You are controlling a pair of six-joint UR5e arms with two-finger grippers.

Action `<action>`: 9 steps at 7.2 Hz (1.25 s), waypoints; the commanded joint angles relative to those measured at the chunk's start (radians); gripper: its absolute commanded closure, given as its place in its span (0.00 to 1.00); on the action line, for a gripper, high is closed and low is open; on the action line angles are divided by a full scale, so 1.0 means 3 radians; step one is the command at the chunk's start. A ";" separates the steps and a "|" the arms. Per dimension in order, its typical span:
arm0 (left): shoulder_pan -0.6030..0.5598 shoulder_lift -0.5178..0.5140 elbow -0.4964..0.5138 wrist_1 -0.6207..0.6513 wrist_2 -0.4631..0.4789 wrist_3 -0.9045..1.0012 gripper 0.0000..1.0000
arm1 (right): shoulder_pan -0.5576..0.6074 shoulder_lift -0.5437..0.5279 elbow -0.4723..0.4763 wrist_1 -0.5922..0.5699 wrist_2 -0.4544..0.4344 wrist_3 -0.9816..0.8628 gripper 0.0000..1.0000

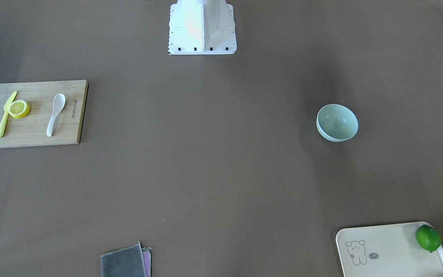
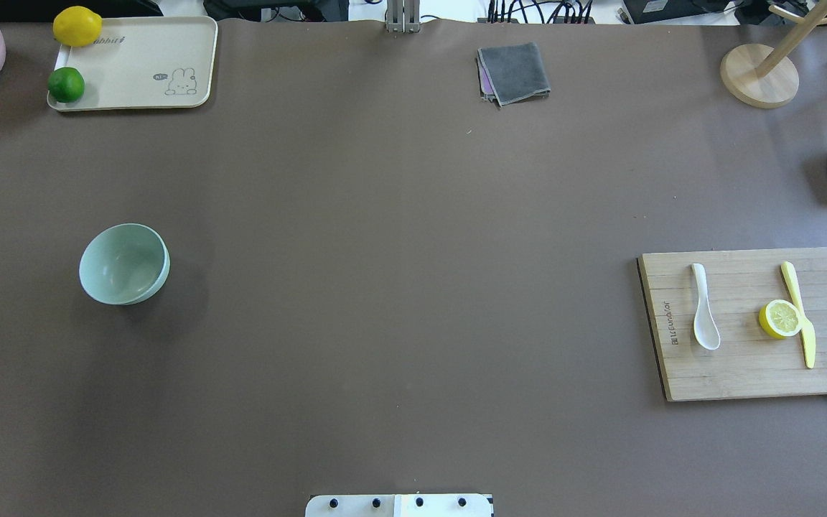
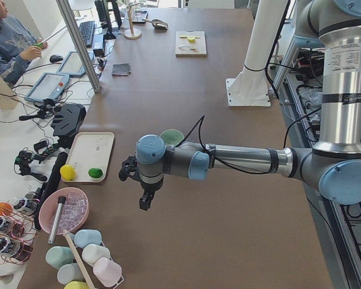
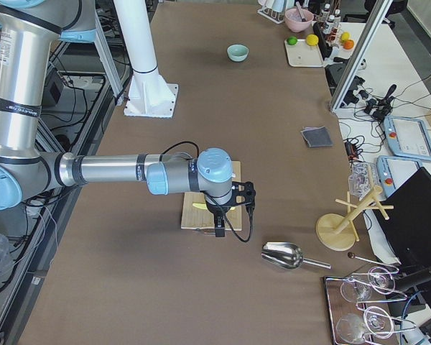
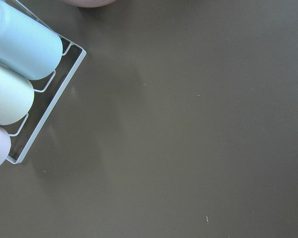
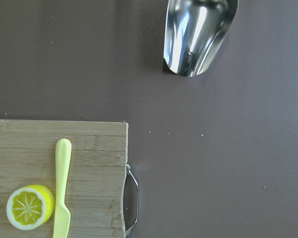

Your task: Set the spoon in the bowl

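The white spoon (image 1: 55,114) lies on a wooden cutting board (image 1: 33,134), also in the overhead view (image 2: 703,316), scoop toward the robot. The mint-green bowl (image 1: 337,123) stands upright and empty on the table's other side (image 2: 124,263). My left gripper (image 3: 143,201) hangs above the table's left end, short of the bowl (image 3: 173,136). My right gripper (image 4: 219,231) hangs over the board's outer edge. Both show only in the side views, so I cannot tell if they are open or shut. Neither wrist view shows fingers.
A lemon half (image 2: 779,319) and yellow-green knife (image 2: 798,313) share the board. A metal scoop (image 6: 198,34) lies beyond it. A cream tray (image 2: 141,64) holds a lime and lemon. A grey cloth (image 2: 514,73) lies far-centre. Cups in a rack (image 5: 20,74) sit under the left wrist.
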 commanded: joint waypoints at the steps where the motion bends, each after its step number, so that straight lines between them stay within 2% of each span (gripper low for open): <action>1: -0.0001 0.0000 0.0007 0.0002 -0.0028 0.0000 0.02 | -0.0011 -0.0022 0.0001 -0.0029 0.0009 -0.0013 0.00; 9: 0.0004 0.0067 -0.0013 -0.0019 0.0003 0.0000 0.02 | -0.0016 0.0014 0.0012 -0.0004 0.0044 -0.0003 0.00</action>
